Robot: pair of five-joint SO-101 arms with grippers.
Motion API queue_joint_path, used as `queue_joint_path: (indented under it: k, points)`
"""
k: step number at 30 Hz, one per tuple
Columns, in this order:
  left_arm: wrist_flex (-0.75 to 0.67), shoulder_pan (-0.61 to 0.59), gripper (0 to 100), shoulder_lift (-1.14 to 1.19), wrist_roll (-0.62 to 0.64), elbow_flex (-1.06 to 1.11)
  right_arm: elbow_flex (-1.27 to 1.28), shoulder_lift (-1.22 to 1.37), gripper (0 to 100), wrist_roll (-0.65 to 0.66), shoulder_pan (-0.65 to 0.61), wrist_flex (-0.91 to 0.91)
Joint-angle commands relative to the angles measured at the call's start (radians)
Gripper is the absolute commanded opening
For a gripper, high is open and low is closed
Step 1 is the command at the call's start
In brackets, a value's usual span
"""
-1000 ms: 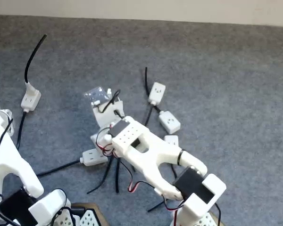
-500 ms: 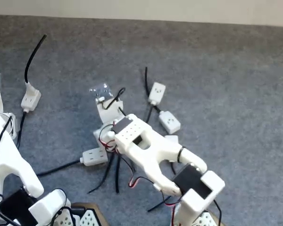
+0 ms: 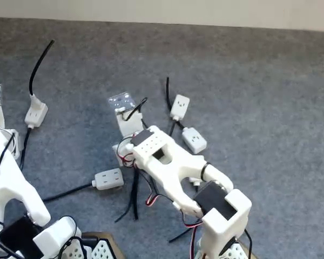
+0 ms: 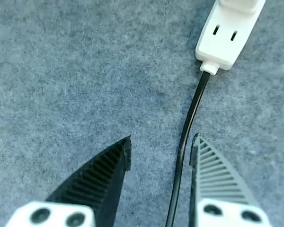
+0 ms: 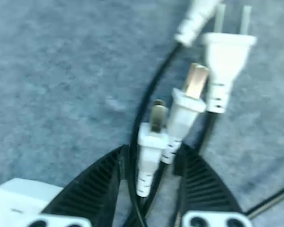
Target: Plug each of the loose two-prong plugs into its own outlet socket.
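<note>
The grey carpet (image 3: 259, 81) carries both arms: the right arm (image 3: 173, 170) lies across mid-table, the left arm (image 3: 11, 186) at the near left. The right gripper (image 5: 152, 150) stands part-open astride a white plug (image 5: 149, 144), not visibly pinching it. The left gripper (image 4: 161, 142) stands part-open and empty, with a black cord (image 4: 185, 137) between its jaws running to an outlet socket (image 4: 226, 35). The plugs look light and rigid on springy cords, so the ribbed body behind the prongs (image 5: 157, 117) seems the best hold. Four outlet sockets show from above, and at least three plugs lie under the right wrist.
</note>
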Motion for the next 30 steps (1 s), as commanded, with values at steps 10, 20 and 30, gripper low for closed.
queue_joint_path:
  k: [10,20,30]
  points:
    - [-0.014,-0.031,22,-0.007,-0.012,-0.005,-0.404,-0.090,3.6,0.477,0.415,0.455]
    - [-0.014,-0.030,22,-0.008,-0.012,0.016,-0.734,0.117,3.6,0.674,0.538,0.651]
    - [-0.014,-0.036,22,-0.008,-0.014,0.021,-0.720,0.182,3.9,0.672,0.338,0.736]
